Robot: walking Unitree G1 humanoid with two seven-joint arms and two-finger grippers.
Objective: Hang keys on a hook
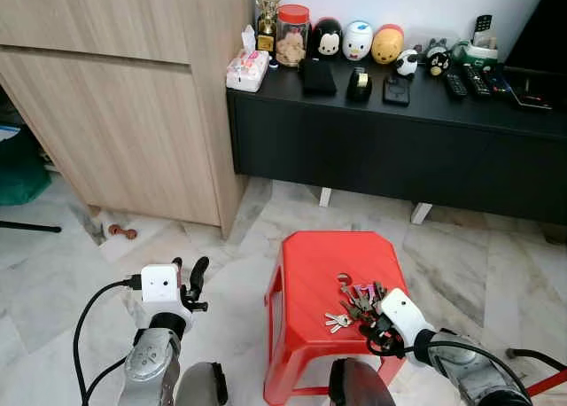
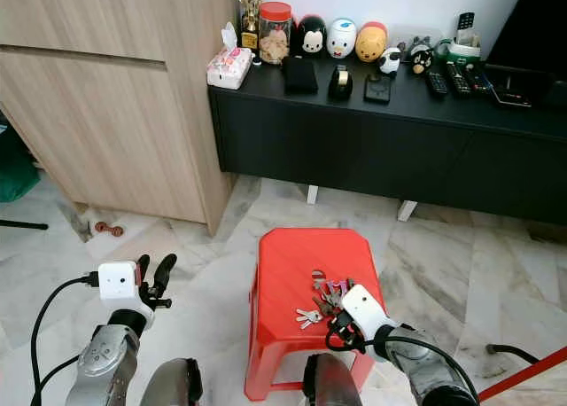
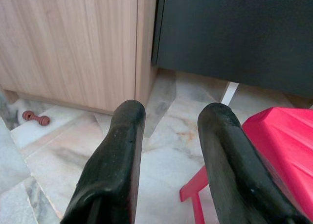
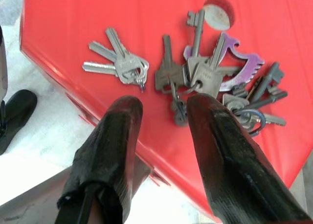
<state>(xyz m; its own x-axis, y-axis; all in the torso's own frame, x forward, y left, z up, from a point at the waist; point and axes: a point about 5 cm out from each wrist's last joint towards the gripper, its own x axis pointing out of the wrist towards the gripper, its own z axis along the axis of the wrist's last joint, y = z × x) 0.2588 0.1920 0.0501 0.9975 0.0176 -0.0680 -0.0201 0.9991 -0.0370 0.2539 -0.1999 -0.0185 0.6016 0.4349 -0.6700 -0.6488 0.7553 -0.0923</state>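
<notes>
Nearest the head camera, the right gripper [image 4: 161,114] hovers over the near right part of the red plastic stool [image 1: 310,264], its two black fingers [image 4: 117,136] spread apart and empty, their tips just short of the bunch of keys [image 4: 215,82]. That bunch lies loose on the stool's flat top, toward its near right edge; it includes several silver keys, a purple bottle-opener-shaped tag [image 4: 242,65] and dark rings. A smaller set of silver keys [image 4: 115,62] lies a little apart, beside the bunch and closer to the stool's near edge. No writing on the keys can be read. Raised over open marble floor [image 1: 221,273] to the left of the stool, the left gripper [image 3: 168,150] has its fingers parted around nothing. That floor runs free between the stool and the light wood cabinet [image 1: 115,113], whose corner stands just beside the low black console [image 1: 399,140]. A small reddish dumbbell-shaped thing [image 1: 122,232] lies on the floor at the cabinet's base. On the console top stand a red-lidded jar [image 1: 292,34], round cartoon figures [image 1: 358,40], a tissue pack [image 1: 247,69] and remote controls [image 1: 466,81]; any labels there are too small to read. A black rod with a rounded end juts in over the floor to the right of the stool.
</notes>
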